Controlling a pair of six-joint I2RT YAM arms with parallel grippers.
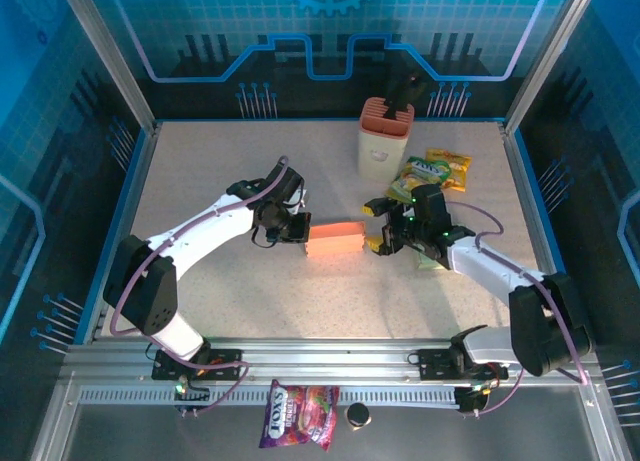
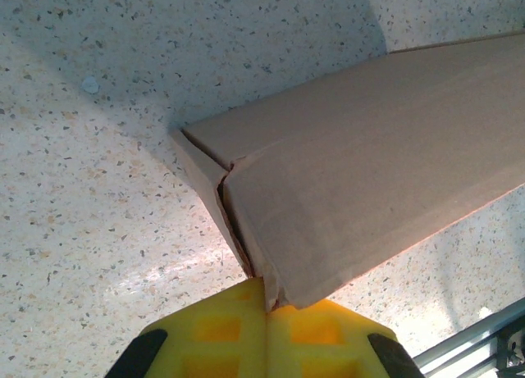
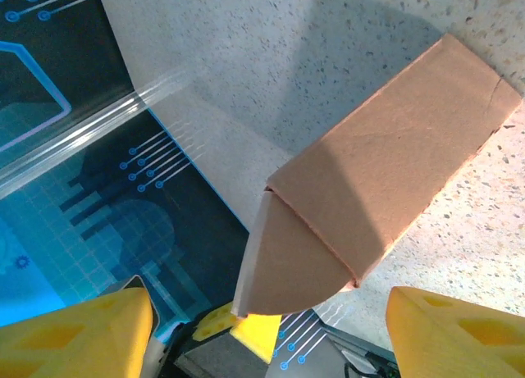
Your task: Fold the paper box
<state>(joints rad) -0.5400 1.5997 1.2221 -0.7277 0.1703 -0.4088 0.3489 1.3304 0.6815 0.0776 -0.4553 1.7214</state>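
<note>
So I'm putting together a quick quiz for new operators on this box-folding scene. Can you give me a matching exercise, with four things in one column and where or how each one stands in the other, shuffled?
Things
1. left gripper
2. right gripper
3. white canister
4. candy bag

States
A. upright at the back of the table
B. open, one finger on each side of the paper box's right end
C. lying on the near ledge, outside the table
D. shut on the paper box's left end

Pairs: 1-D, 2-B, 3-A, 4-C
</note>
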